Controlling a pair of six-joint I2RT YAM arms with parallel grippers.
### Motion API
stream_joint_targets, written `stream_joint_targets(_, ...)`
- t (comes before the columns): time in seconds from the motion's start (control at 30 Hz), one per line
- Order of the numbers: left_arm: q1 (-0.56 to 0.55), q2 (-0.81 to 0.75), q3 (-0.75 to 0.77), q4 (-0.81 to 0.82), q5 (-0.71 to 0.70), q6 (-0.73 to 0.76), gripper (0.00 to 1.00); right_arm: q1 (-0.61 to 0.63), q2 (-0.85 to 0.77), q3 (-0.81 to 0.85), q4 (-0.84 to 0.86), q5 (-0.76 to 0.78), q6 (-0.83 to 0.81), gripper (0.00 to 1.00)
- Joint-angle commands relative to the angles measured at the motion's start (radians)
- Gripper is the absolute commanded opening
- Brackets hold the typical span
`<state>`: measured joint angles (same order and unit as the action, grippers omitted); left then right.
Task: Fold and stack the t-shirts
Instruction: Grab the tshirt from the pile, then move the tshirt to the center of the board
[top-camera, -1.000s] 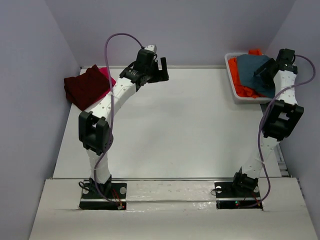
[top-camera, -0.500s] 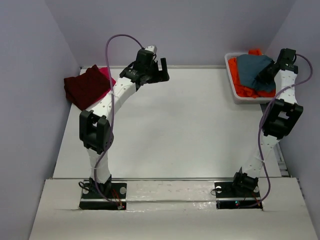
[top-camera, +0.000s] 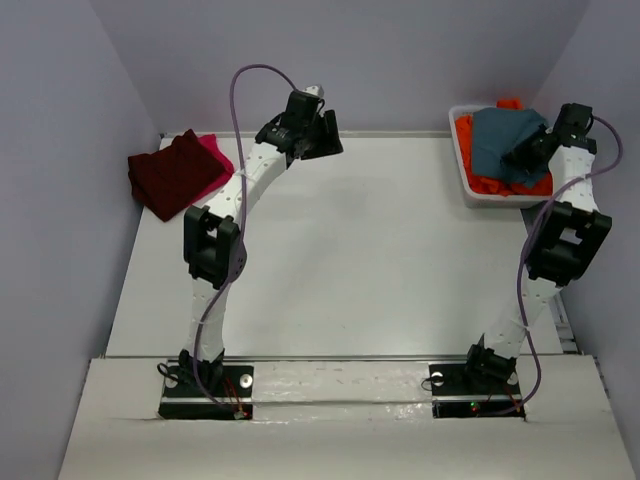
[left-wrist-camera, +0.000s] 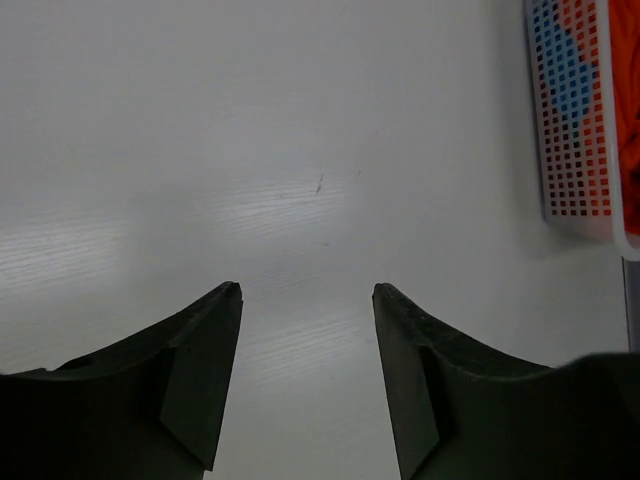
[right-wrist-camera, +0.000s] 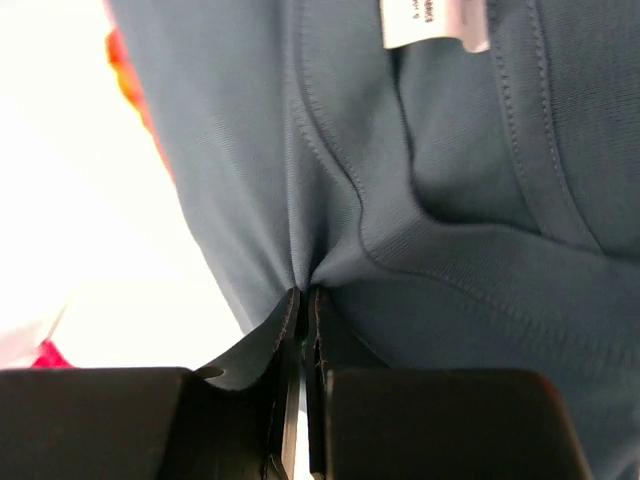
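Note:
A slate teal-blue t-shirt (top-camera: 500, 140) lies bunched on top of an orange t-shirt (top-camera: 478, 182) in the white tub (top-camera: 462, 160) at the back right. My right gripper (top-camera: 520, 152) is shut on a fold of the teal-blue cloth (right-wrist-camera: 420, 200), pinched between its fingertips (right-wrist-camera: 305, 300), with the neck label showing above. A folded dark maroon t-shirt (top-camera: 172, 172) rests over a bright pink t-shirt (top-camera: 212, 150) at the back left. My left gripper (top-camera: 328, 135) hangs open above bare table near the back edge (left-wrist-camera: 306, 290), holding nothing.
The tub's perforated wall (left-wrist-camera: 572, 110) shows at the right of the left wrist view, with orange and blue cloth behind it. Purple-grey walls close in the table at the back and both sides. Both arm bases stand at the near edge.
My right gripper has closed on the teal-blue t-shirt and lifted its fold a little. My left arm has straightened and shifted right along the back edge, its jaws narrowing somewhat.

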<state>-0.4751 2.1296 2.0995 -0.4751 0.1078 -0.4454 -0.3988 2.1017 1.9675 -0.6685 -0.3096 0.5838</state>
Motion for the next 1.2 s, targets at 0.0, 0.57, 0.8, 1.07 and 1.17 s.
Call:
stream_joint_targets(0.0,0.001,0.004,0.158,-0.06,0.061,-0.021,0.59,0.034,-0.126,0.045,-0.071,-0.123,0.03,0.07)
stream_joint_targets(0.57,-0.04,-0.194,-0.058,-0.066,0.013,0.037,0.61,0.397,-0.517,-0.008,-0.169,-0.149,-0.019,0.07)
stream_joint_targets(0.8,-0.059,-0.309,-0.229,0.005,-0.083,0.017,0.61,0.426,-0.667,-0.031,-0.252,-0.118,-0.127,0.07)
stream_joint_targets(1.07,-0.12,-0.556,-0.524,0.225,-0.221,-0.038,0.6,0.466,-0.789,-0.191,-0.227,-0.085,-0.157,0.07)
stream_joint_targets(1.17,-0.12,-0.614,-0.598,0.305,-0.234,-0.038,0.61,0.477,-0.773,-0.148,-0.276,-0.036,-0.199,0.07)
